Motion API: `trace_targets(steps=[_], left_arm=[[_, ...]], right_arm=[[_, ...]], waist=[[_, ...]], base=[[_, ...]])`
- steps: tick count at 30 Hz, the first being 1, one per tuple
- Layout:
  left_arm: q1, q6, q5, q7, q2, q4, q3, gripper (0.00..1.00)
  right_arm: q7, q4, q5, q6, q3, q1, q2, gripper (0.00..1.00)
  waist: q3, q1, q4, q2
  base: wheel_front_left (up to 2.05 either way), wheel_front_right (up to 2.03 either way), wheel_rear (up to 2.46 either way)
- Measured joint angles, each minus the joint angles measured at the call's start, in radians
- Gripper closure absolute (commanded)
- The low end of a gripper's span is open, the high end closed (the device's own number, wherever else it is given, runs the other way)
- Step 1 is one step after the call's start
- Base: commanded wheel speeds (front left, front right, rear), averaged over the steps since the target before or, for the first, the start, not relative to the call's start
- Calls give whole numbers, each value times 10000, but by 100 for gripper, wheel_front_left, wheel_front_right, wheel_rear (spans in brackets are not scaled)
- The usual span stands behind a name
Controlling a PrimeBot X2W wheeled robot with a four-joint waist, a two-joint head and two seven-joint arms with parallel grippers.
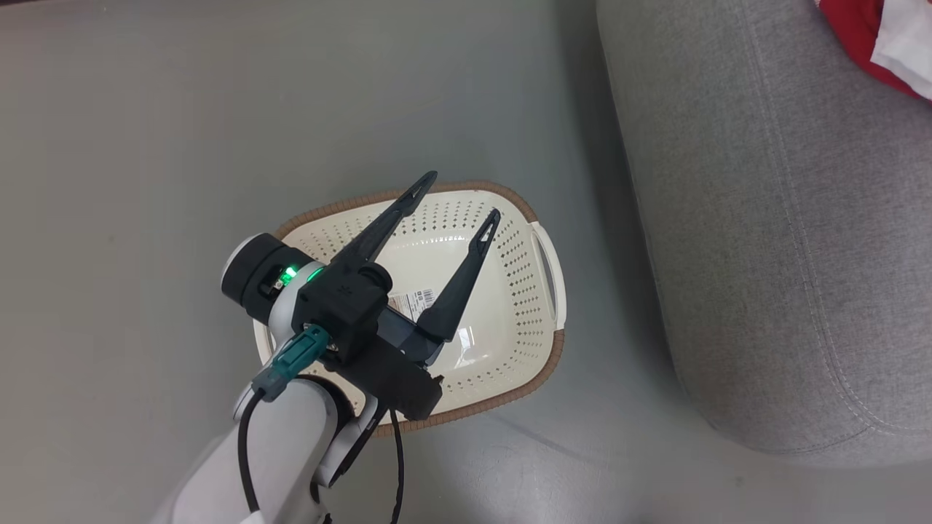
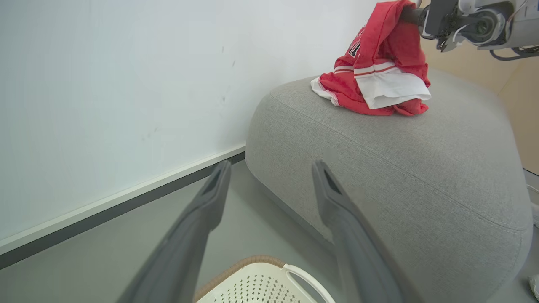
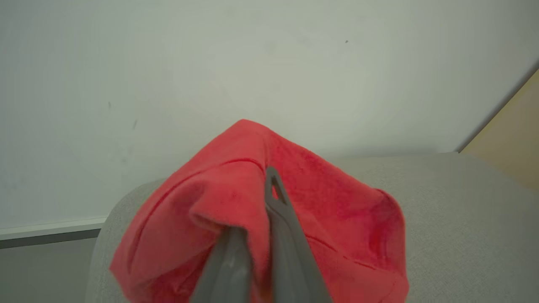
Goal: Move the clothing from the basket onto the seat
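Observation:
The cream basket (image 1: pixel 520 320) with its brown rim stands on the floor and holds only a label. My left gripper (image 1: pixel 461 198) hovers open over it, nothing between its fingers; its wrist view shows the basket's corner (image 2: pixel 261 283). On the grey seat (image 1: pixel 772 218) lies red clothing (image 1: pixel 877 40) with white trim. In the left wrist view the red jersey (image 2: pixel 379 71) hangs from my right gripper (image 2: pixel 410 16) with its lower folds resting on the seat (image 2: pixel 400 168). My right gripper (image 3: pixel 263 193) is shut on the red cloth (image 3: pixel 320 214) above the seat (image 3: pixel 463 210).
Grey floor (image 1: pixel 182 145) surrounds the basket. A white wall (image 2: pixel 126 84) with a dark baseboard runs behind the seat. A tan panel (image 3: pixel 513 134) stands beyond the seat's far end.

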Motion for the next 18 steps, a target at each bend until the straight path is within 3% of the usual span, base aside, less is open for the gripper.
trace_targets(steps=[5, 6, 7, 9, 10, 12, 13, 18], left_arm=[[-18, -88, 10, -2, -4, 157, -63, 0], [-27, -92, 10, -4, -10, 194, -84, 0], [-32, -148, 10, -17, -23, 228, -102, 0], [-32, -169, 10, -29, -44, 303, -142, 0], [-31, -174, 8, -42, -46, 337, -151, 0], [-29, -176, 8, -102, -46, 453, -163, 0], [-23, -176, 8, -105, -46, 512, -161, 0], [76, -176, -46, -219, -98, 849, -159, 0]], right_arm=[[-167, 468, -10, 2, 84, 254, 282, 100], [-240, 554, -8, 4, 81, 328, 339, 95], [-255, 627, 6, 35, 71, 406, 395, 76], [-353, 750, 48, 125, 42, 536, 529, 60], [-378, 790, 54, 167, 54, 600, 598, 60], [-464, 834, 96, 286, 59, 789, 777, 9], [-477, 871, 100, 336, 67, 881, 880, 0], [-593, 909, 96, 612, 176, 1408, 1135, 0]], waist=[[50, -1, -39, 0], [21, -2, -67, -1], [-12, -2, -95, -2], [-96, -2, -155, -2], [-144, -2, -188, -2], [-256, -2, -261, -2], [-318, -2, -300, -2], [-705, -3, -504, -2]], base=[[0, 0, 0], [0, 0, 0], [0, 0, 0], [0, 0, 0], [0, 0, 0], [0, 0, 0], [0, 0, 0], [0, 0, 0]])
